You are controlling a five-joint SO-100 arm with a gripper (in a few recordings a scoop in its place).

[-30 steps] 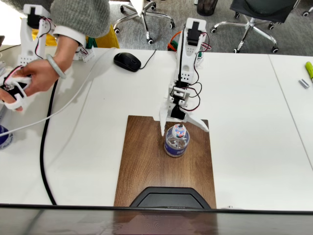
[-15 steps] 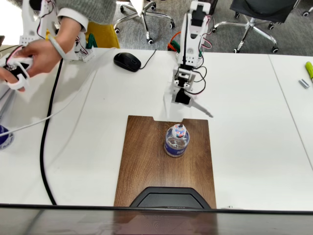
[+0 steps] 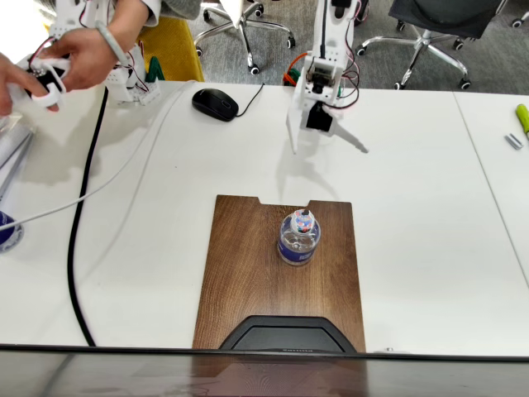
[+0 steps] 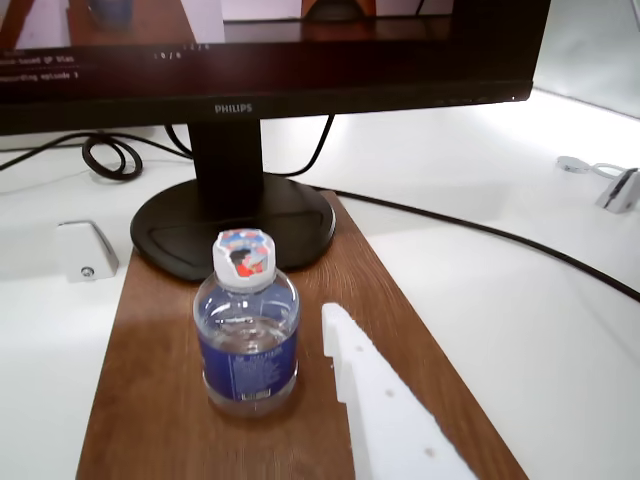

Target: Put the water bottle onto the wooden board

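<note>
the water bottle is seen standing upright on the wooden board, a little toward 1 o'clock of the board's middle in the fixed view, with its reddish-and-white cap on. in the wrist view the water bottle is shown on the wooden board just in front of a monitor's round black base, which is partly set on the board's far end. the end effector is held above the white surface at about 12 o'clock of the bottle, well apart from it and beyond the board's notched edge. its two white fingers are spread wide and nothing is held between them. one white finger is seen in the wrist view at 4 o'clock of the bottle. a black computer mouse is placed at 11 o'clock of the board.
</note>
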